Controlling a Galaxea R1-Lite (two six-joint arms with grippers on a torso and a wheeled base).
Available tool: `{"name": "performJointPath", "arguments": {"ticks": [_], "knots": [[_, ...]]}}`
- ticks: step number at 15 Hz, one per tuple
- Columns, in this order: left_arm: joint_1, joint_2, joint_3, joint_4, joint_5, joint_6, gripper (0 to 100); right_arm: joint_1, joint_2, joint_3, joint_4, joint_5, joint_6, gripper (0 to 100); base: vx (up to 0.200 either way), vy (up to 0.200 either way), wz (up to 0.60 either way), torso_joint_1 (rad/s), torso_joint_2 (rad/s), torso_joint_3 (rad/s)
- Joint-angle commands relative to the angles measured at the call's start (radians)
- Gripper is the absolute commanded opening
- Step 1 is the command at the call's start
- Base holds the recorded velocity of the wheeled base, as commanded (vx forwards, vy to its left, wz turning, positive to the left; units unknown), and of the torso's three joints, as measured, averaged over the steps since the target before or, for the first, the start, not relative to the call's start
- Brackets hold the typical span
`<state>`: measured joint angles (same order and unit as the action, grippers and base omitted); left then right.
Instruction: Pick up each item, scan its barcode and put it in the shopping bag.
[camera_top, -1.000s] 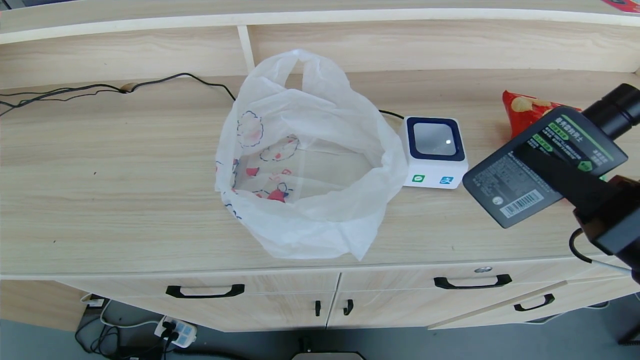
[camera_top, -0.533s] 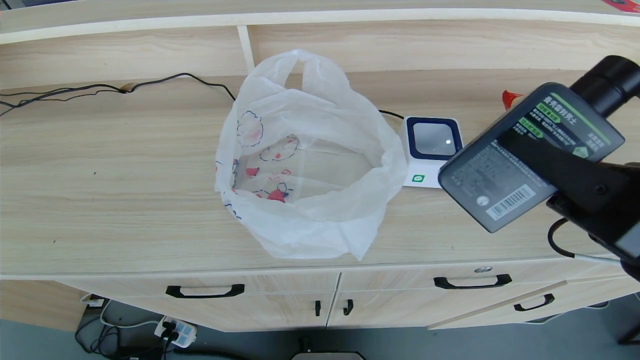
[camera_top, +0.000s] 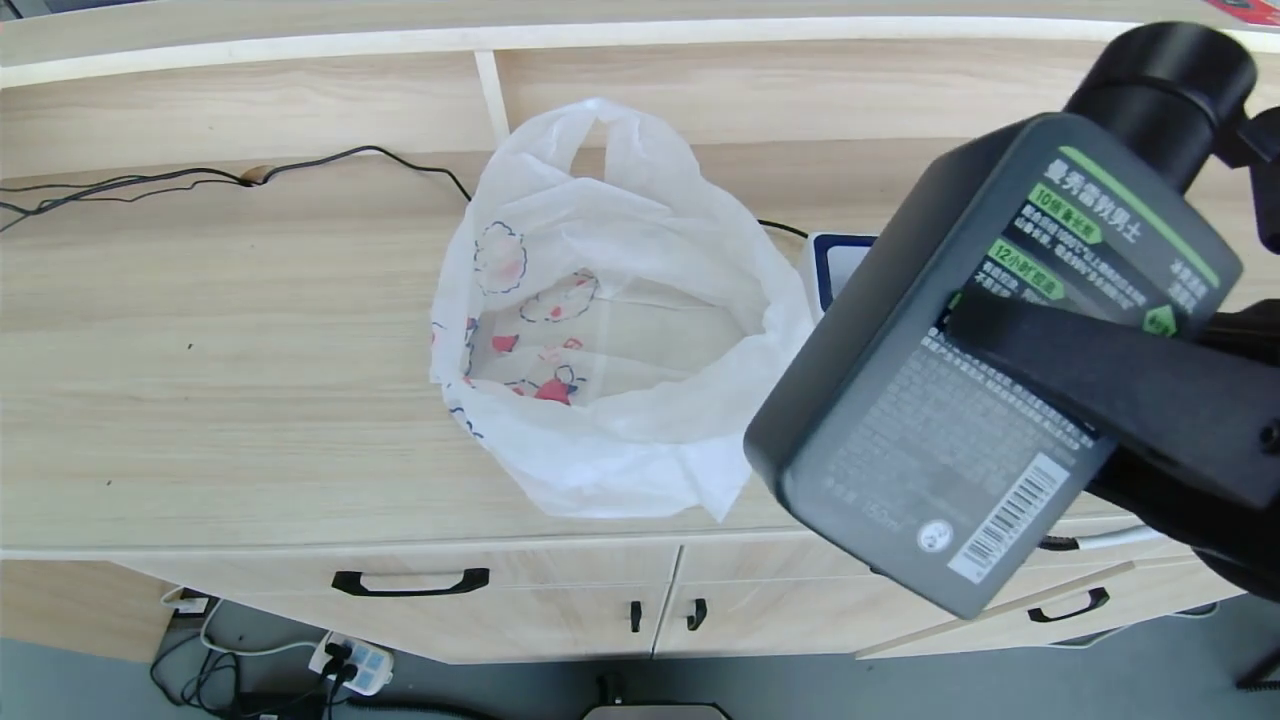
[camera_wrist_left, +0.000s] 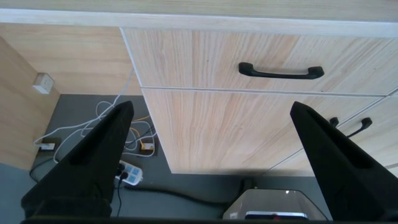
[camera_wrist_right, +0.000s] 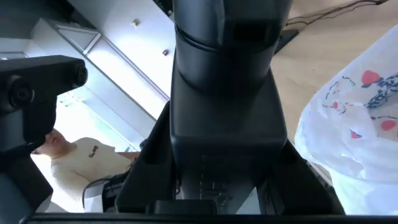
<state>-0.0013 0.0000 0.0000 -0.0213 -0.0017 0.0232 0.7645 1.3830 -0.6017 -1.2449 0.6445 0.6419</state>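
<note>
**Charcoal bottle (camera_top: 930, 400) aloft, bag waiting**

Right gripper (camera_top: 1090, 375) has its fingers clamped across the flat body of the bottle, holding it high over the right end of the counter (camera_top: 250, 330), cap tilted up and away. Its bulk covers most of the scanner (camera_top: 838, 262) behind it. The barcode (camera_top: 1008, 518) faces upward, not down at the scanner window, so I'd say the scan has yet to be made.

The shopping bag (camera_top: 600, 300) stands open mid-counter just beside the scanner, and I can make out nothing inside but its own print. So scanning and bagging this bottle both look to be ahead.

Left gripper (camera_wrist_left: 211, 168) hangs low by the drawer fronts (camera_wrist_left: 249, 56), fingers spread wide and empty.
</note>
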Motion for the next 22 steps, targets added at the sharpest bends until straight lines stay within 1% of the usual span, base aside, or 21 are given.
{"name": "performJointPath", "arguments": {"ticks": [1, 4, 6, 7, 14, 15, 17, 18, 19, 20, 22], "knots": [[-0.002, 0.002, 0.000, -0.002, 0.000, 0.000, 100, 0.006, -0.002, -0.012, 0.001, 0.006, 0.018, 0, 0.000, 0.000, 0.00, 0.000, 0.00, 0.000], [0.000, 0.002, 0.000, 0.000, 0.000, 0.001, 100, 0.006, 0.048, -0.113, 0.002, 0.003, 0.038, 0, 0.000, 0.000, 0.00, 0.000, 0.00, 0.000], [0.000, 0.002, 0.000, 0.000, 0.000, 0.001, 100, 0.006, 0.084, -0.164, 0.004, -0.002, 0.028, 0, 0.000, 0.000, 0.00, 0.000, 0.00, 0.000], [0.000, 0.002, 0.000, 0.000, 0.000, 0.001, 100, 0.013, 0.105, -0.222, 0.004, -0.005, 0.019, 0, 0.000, 0.000, 0.00, 0.000, 0.00, 0.000], [-0.002, 0.002, 0.000, 0.000, 0.000, 0.001, 100, 0.016, 0.116, -0.214, 0.004, -0.006, 0.016, 0, 0.000, 0.000, 0.00, 0.000, 0.00, 0.000], [0.000, 0.002, 0.000, 0.000, 0.000, 0.001, 100, 0.013, 0.116, -0.210, 0.004, -0.019, -0.001, 0, 0.000, 0.000, 0.00, 0.000, 0.00, 0.000], [0.000, 0.002, 0.000, 0.000, 0.000, 0.001, 100, -0.013, 0.134, -0.201, 0.004, -0.089, -0.084, 0, 0.000, 0.000, 0.00, 0.000, 0.00, 0.000], [0.000, 0.002, 0.000, 0.000, 0.000, 0.001, 100, -0.080, 0.185, -0.213, 0.001, -0.186, -0.261, 0, 0.000, 0.000, 0.00, 0.000, 0.00, 0.000], [0.000, 0.002, 0.000, 0.000, 0.000, 0.000, 100, -0.151, 0.205, -0.216, 0.001, -0.220, -0.363, 0, 0.000, 0.000, 0.00, 0.000, 0.00, 0.000], [0.000, 0.002, 0.000, 0.000, 0.000, 0.000, 100, -0.237, 0.214, -0.225, 0.002, -0.233, -0.455, 0, 0.000, 0.000, 0.00, 0.000, 0.00, 0.000], [0.000, 0.002, 0.000, -0.002, 0.000, 0.000, 100, -0.448, 0.225, -0.236, 0.027, -0.247, -0.696, 0, 0.000, 0.000, 0.00, 0.000, 0.00, 0.000]]}}
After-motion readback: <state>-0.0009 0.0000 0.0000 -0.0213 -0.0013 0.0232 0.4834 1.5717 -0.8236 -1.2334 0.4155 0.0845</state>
